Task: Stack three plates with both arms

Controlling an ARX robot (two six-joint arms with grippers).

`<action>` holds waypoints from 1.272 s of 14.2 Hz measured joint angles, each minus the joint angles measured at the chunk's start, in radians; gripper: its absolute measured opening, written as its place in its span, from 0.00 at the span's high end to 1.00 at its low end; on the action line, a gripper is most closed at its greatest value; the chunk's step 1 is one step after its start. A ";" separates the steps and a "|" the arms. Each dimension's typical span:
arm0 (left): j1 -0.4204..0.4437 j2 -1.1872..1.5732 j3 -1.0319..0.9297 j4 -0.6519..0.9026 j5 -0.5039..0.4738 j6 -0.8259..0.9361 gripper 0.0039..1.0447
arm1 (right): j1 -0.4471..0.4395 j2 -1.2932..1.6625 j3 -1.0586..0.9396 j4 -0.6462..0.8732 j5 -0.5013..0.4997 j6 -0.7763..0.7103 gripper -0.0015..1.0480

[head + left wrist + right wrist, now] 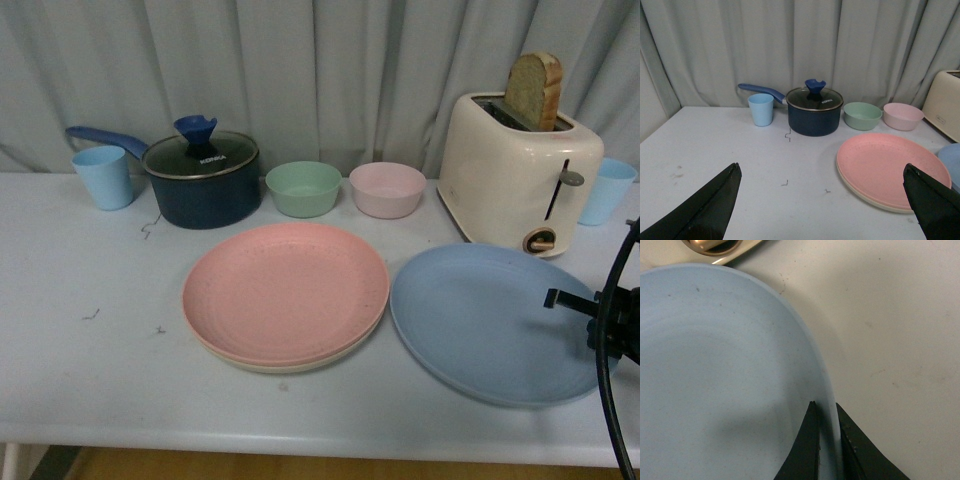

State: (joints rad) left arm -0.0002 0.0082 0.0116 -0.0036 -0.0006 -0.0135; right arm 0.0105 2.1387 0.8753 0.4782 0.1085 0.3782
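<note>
Your right gripper (825, 405) clamps the blue plate (490, 320) by its 3 o'clock rim, presumably to lift it onto the pink plate (285, 290) (already on the beige plate (290, 366)) at its 9 o'clock, while your left gripper (820, 166) hangs spread and empty.

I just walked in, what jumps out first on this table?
Three big plates in the middle of the table: a pink plate lying on a cream plate, and a blue plate beside them to the right. The right gripper pinches the blue plate's rim, and behind that plate a toaster holds a slice of bread.
</note>
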 joint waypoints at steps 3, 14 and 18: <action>0.000 0.000 0.000 0.000 0.000 0.000 0.06 | -0.064 -0.095 -0.130 0.067 -0.082 0.037 0.97; 0.000 0.000 0.000 0.000 0.000 0.000 0.06 | 0.384 -0.277 -0.073 -0.098 -0.002 0.304 0.97; 0.000 0.000 0.000 0.000 0.000 0.000 0.06 | 0.486 -0.140 0.159 -0.167 0.097 0.349 0.97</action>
State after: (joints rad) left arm -0.0002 0.0082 0.0116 -0.0036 -0.0010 -0.0135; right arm 0.4969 1.9984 1.0344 0.3111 0.2050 0.7273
